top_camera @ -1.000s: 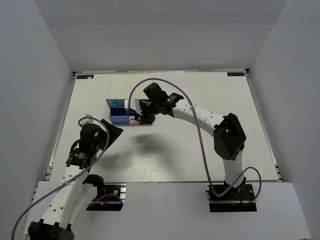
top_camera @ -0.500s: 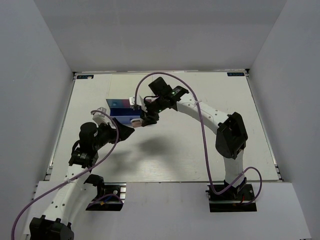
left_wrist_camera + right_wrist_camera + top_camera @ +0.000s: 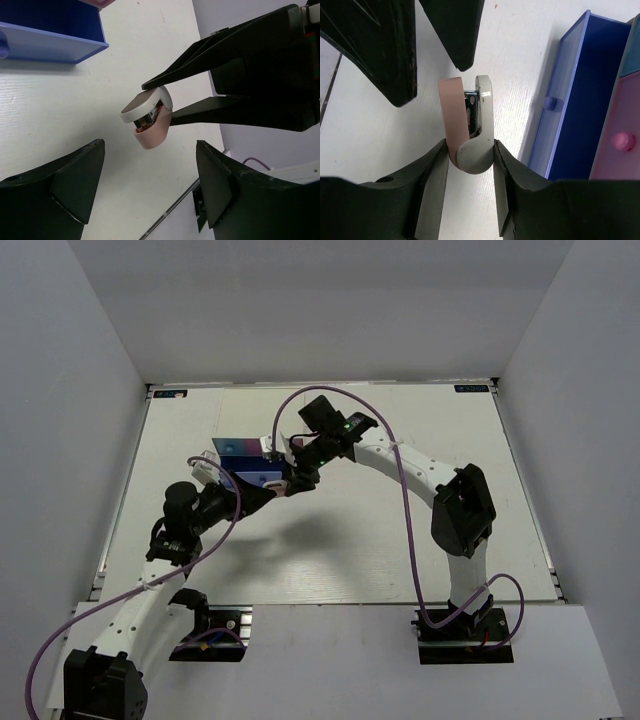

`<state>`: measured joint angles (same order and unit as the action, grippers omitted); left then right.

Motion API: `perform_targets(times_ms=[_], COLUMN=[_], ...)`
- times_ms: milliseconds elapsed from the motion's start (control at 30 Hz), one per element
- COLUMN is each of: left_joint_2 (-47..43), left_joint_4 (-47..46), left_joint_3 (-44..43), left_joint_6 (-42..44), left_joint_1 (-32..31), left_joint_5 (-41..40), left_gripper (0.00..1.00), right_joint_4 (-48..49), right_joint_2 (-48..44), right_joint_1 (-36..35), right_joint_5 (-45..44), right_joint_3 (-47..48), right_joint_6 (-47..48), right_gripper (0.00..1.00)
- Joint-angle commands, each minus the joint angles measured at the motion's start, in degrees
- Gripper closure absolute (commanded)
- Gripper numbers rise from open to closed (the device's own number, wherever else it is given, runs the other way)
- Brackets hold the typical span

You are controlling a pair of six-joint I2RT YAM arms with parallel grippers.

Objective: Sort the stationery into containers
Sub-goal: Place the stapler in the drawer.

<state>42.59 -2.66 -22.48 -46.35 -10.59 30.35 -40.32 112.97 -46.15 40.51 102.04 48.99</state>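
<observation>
Between your two arms, left of the middle of the white table (image 3: 400,540), your right claw (image 3: 468,150) is clenched on a small clip-like piece (image 3: 482,110). One side of the piece is pale pink plastic and the other is white, with a bit of shiny metal in the slot between them. The claw's two black fingers (image 3: 432,190) press the rounded hinge end from either side, so the open end points toward your left claw (image 3: 150,145). That left claw is released, its jaws spread wide. Its tips lie close to the piece's free end, and both wrist views show a gap between them and the plastic. The piece is held just beside the pulled-out dark blue drawer (image 3: 570,100) of the small drawer box (image 3: 235,452), near that drawer's round knob (image 3: 549,102). Next to it you see the pink drawer front (image 3: 612,160) with its own pink knob (image 3: 620,140).
</observation>
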Motion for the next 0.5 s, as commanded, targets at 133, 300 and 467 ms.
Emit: perform_targets(times_ms=[133,300,467], left_joint_2=[1.0,1.7,3.7], left_joint_4=[-4.8,-5.4,-6.6], left_joint_3=[1.2,1.2,1.2], left_joint_6=[-2.9,-3.4,-3.4], left_joint_1=[0.3,0.3,0.3], left_joint_5=[1.3,1.3,0.8], left_gripper=[0.20,0.26,0.33], right_joint_4=[2.9,3.0,2.7], right_joint_2=[-2.7,-2.7,-3.2], right_joint_1=[-0.7,-1.3,-2.2], right_joint_5=[2.0,2.3,3.1], right_joint_3=[-0.2,-0.2,-0.5], right_joint_6=[-0.7,-0.7,0.0], right_gripper=[1.00,1.00,1.00])
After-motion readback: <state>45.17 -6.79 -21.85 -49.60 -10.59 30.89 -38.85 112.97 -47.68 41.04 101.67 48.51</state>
